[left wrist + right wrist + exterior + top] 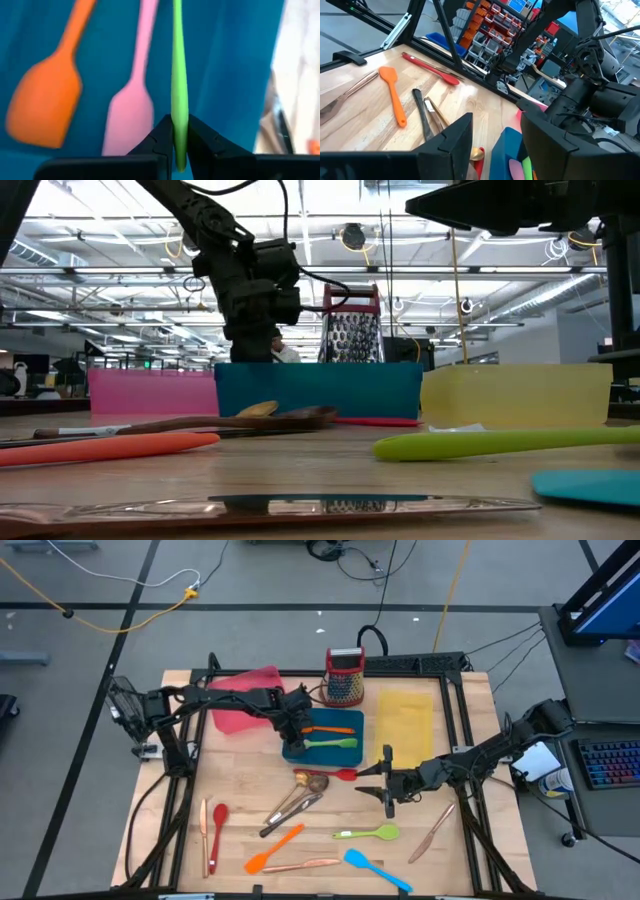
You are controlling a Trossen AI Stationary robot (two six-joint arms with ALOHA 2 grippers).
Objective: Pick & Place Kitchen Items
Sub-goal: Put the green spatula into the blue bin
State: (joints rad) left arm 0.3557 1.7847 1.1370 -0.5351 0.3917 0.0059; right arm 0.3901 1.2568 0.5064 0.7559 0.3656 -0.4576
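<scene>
Wooden worktop [240, 790] planks are carrying three trays and a scatter of utensils, with a box grater [344, 677] standing at the far edge. Over the blue tray [350, 721], the left hand [296, 738] is pinching the handle of a green spatula [179, 90] between nearly closed fingers; in the left wrist view the handle is sitting tight between the two pads. An orange spatula [47, 102] and a pink spatula [131, 107] are lying flat in that same tray, beside the green one. The pink tray [240, 700] is sitting to the blue tray's left and the yellow tray [404, 725] to its right. Nearer the front edge, loose items are lying apart: a red spoon [218, 822], another orange spatula [274, 848], a green spoon [368, 833], a blue spatula [376, 870] and copper-toned cutlery [432, 832]. The right hand [387, 783] is hanging above the worktop in front of the yellow tray, its fingers spread well apart and gripping nothing.
</scene>
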